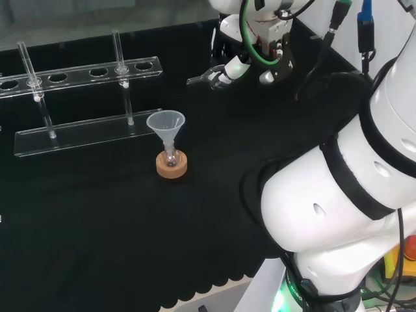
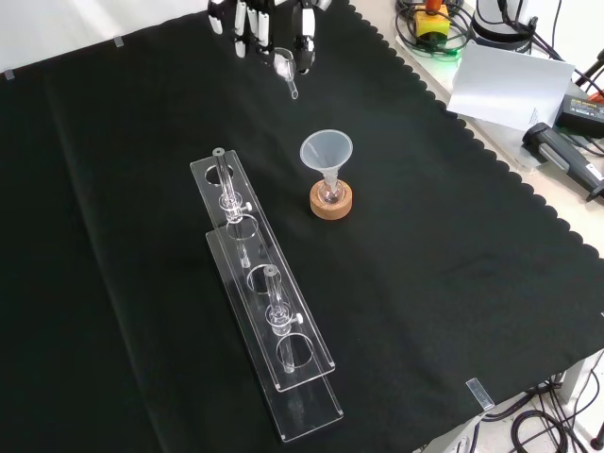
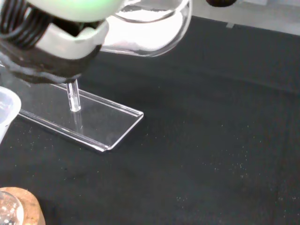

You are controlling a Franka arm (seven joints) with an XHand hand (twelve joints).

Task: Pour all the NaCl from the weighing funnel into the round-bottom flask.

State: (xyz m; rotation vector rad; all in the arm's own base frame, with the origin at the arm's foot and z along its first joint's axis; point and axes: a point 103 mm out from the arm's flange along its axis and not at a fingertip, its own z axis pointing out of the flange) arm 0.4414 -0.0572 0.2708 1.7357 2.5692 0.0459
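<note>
A small round-bottom flask [image 1: 171, 158] [image 2: 328, 192] stands on a cork ring [image 1: 172, 166] [image 2: 331, 204] in mid-cloth, with a clear plastic funnel [image 1: 166, 122] [image 2: 327, 150] in its neck. The hand [image 1: 238, 66] [image 2: 255, 25] hovers above the cloth to the right of the flask in the head view, and farther off in the front view. Its fingers [image 3: 56, 49] are curled round the glass weighing funnel [image 1: 200, 78] [image 2: 286, 70] [image 3: 150, 26]. The spout points toward the flask side. White powder lies in the funnel's bowl in the wrist view.
A clear acrylic tube rack [image 1: 84, 97] [image 2: 264, 302] [image 3: 89, 124] with two glass tubes stands left of the flask in both the head and front views. The arm's white links [image 1: 338, 195] rise at the right of the head view. Cables and a paper sheet [image 2: 510, 80] lie past the cloth's scalloped edge.
</note>
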